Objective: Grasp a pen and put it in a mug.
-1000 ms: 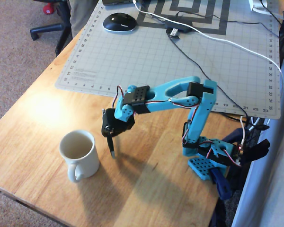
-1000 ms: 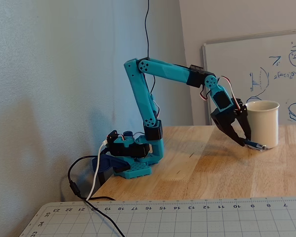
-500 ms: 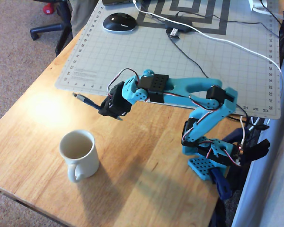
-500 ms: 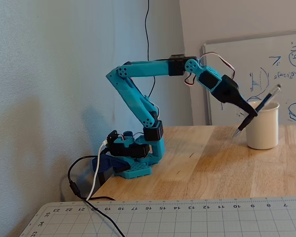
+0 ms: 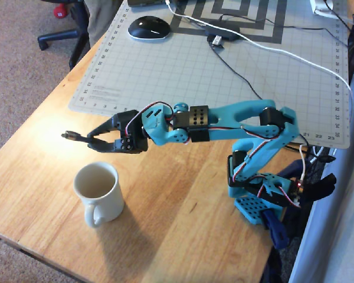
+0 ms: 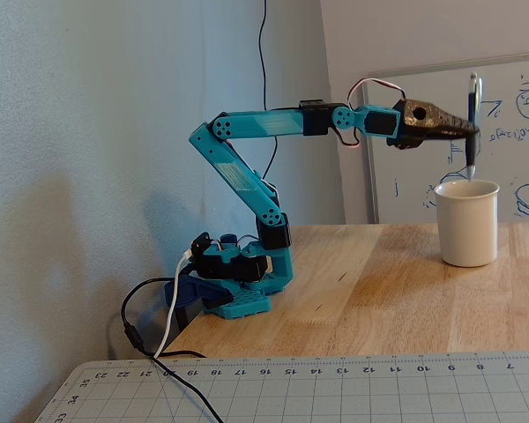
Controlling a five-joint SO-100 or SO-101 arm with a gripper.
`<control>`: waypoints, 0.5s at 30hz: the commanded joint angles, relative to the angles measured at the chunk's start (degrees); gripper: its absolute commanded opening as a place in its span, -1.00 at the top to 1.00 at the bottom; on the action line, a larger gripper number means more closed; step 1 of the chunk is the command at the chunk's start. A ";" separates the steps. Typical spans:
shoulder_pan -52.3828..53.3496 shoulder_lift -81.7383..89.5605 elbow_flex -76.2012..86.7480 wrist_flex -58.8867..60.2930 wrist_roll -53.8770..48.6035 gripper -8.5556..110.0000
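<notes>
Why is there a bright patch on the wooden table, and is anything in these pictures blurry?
In the overhead view, light glares off the table just left of the tool, washing out the wood beside the pen; the mug casts a soft shadow to its lower right. In the fixed view the light is even, and the pen looks slightly soft against the whiteboard.

Teal printed arm [image 6: 247,181] with black servos, red-and-white wires, and black tool [image 5: 91,140].

Cutting mat [image 6: 335,388]: ruler numbers along its edge, 35, 33, then 23 down to 6 in the fixed view; 1 to 23 overhead. Whiteboard [image 6: 511,123]: blue handwriting, not legible.
</notes>
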 commanded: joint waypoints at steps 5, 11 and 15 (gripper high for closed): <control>-2.29 0.70 3.69 -15.73 7.65 0.79; -5.19 -4.75 4.04 -16.26 14.06 0.79; -6.06 -7.21 4.66 -16.26 17.05 0.79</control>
